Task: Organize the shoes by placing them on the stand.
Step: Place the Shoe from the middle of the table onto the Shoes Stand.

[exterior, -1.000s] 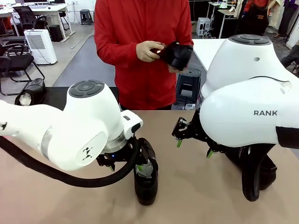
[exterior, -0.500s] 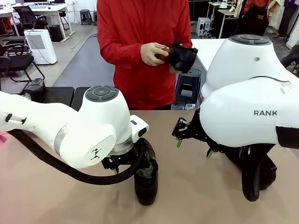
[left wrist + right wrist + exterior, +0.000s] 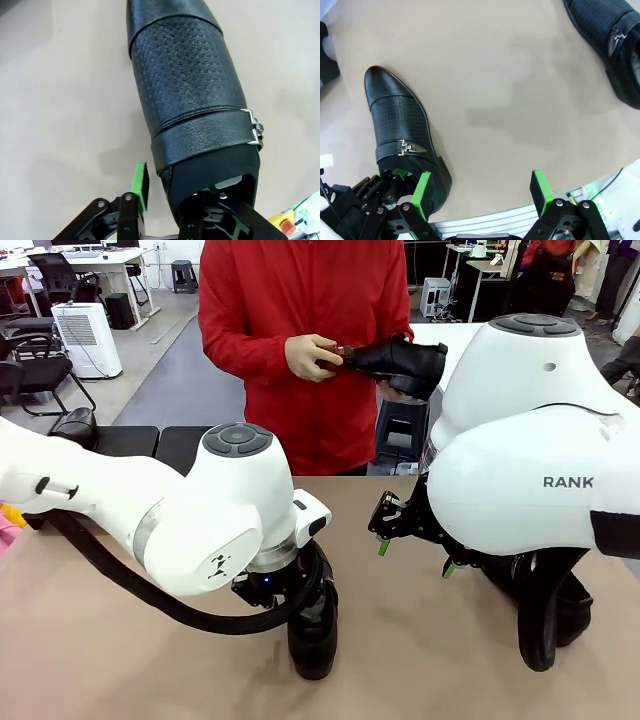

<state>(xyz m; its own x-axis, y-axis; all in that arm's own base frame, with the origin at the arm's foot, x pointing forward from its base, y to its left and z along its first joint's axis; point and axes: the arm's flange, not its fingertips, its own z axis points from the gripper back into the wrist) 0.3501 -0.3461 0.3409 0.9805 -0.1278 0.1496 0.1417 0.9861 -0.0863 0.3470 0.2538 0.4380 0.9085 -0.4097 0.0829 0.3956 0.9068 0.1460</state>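
Nearest us, the left pincer (image 3: pixel 177 205) stands over the heel of a shoe (image 3: pixel 190 100) lying on the table (image 3: pixel 120 660). One green pad (image 3: pixel 140 186) is just outside its side wall, and we cannot tell whether it pinches. Beyond, the right pincer (image 3: pixel 481 192) hangs spread above the table, a second shoe (image 3: pixel 612 45) nearby. At the far edge lies the stand (image 3: pixel 125 440), with a third shoe (image 3: pixel 72 427) at its left end. Farther off, a person's hand (image 3: pixel 310 357) grips the fourth shoe (image 3: pixel 405 360).
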